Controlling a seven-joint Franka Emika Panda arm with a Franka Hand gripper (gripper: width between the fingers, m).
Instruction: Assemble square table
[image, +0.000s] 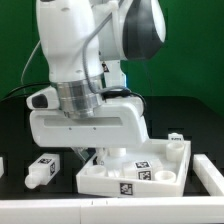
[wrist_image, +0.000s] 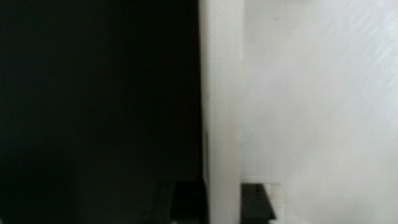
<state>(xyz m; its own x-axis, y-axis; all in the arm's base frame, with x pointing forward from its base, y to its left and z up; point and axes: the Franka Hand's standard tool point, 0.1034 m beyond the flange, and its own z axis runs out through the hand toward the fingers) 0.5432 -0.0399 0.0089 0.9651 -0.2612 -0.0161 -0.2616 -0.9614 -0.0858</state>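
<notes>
The white square table slab (image: 112, 184) lies on the black table at the exterior view's lower right, with tag stickers on its front side and on a white leg lying in it. My gripper (image: 88, 155) reaches straight down at the slab's left edge. In the wrist view the slab (wrist_image: 302, 100) fills one half of the picture. My gripper (wrist_image: 222, 205) has its two dark fingers close on either side of the slab's thin white edge. One white leg (image: 40, 171) with a tag lies loose to the exterior view's left. Another leg (image: 176, 141) stands at the slab's far right corner.
A white piece (image: 3, 165) shows at the exterior view's far left edge and another white part (image: 210, 173) at the right edge. A white rim (image: 60, 212) runs along the table's front. A green wall (image: 200, 70) stands behind.
</notes>
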